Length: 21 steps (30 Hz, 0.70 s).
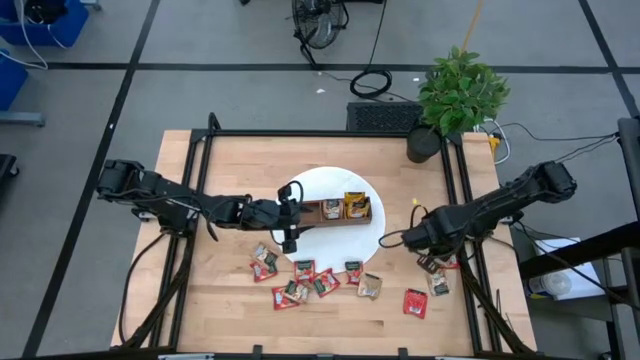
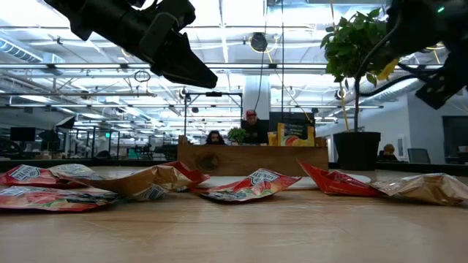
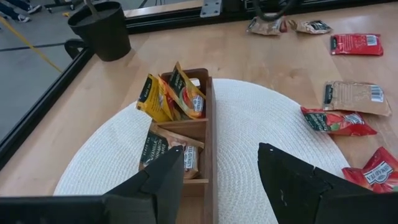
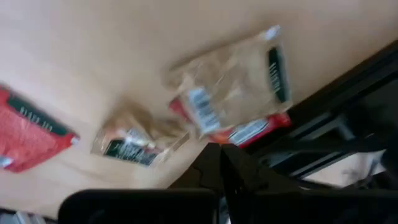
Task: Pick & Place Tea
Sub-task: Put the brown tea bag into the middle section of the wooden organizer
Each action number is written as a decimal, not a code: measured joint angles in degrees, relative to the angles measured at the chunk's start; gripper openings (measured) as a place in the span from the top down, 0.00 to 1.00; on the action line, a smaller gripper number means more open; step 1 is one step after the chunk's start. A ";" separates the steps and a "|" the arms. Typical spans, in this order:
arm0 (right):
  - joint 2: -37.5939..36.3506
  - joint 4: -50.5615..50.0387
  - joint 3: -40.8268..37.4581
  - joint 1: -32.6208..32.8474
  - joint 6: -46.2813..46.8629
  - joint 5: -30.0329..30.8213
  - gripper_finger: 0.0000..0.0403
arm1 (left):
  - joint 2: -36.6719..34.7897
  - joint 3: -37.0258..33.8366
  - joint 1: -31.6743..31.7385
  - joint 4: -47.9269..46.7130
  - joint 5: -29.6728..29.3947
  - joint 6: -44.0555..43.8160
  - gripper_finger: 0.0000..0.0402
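Closest to the low camera is the loose tea (image 2: 241, 186), a ragged row of red and tan sachets flat on the tabletop (image 1: 215, 300). From above I count roughly nine in the main scatter (image 1: 315, 278) at about 6 o'clock from the white round mat (image 1: 330, 245), plus about three more over at 4 o'clock by the right hand (image 1: 425, 240) (a red one (image 1: 415, 302) and tan ones (image 4: 233, 84)), so around a dozen to go. On the mat sits the wooden tray (image 1: 335, 209) with three slots: yellow sachets (image 3: 168, 96) in the far one, brown ones (image 3: 165, 152) in the middle, and I can't see into the nearest. Maybe four or five filed, so I'd say under halfway done. The left hand (image 3: 221, 180) hovers at the tray's 9 o'clock end, fingers about half open, nothing between them. The right hand is pinched fully closed over the small pile and I don't see a sachet in it. A potted plant (image 1: 455, 95) sits at 1 o'clock.
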 joint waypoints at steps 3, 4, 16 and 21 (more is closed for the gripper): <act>1.88 0.15 0.45 1.83 2.10 1.38 1.00 | 0.00 0.02 0.00 -0.32 0.00 -0.40 0.48; 2.43 0.38 0.45 2.42 2.54 1.57 1.00 | 0.00 0.02 0.00 -0.32 0.00 -0.40 0.48; 11.51 4.59 -0.40 6.91 9.99 -5.25 1.00 | 0.00 0.00 0.00 -0.28 0.02 -0.79 0.48; 15.45 6.97 -0.51 6.61 10.07 2.34 1.00 | 0.00 0.00 0.00 -0.26 0.02 -0.57 0.48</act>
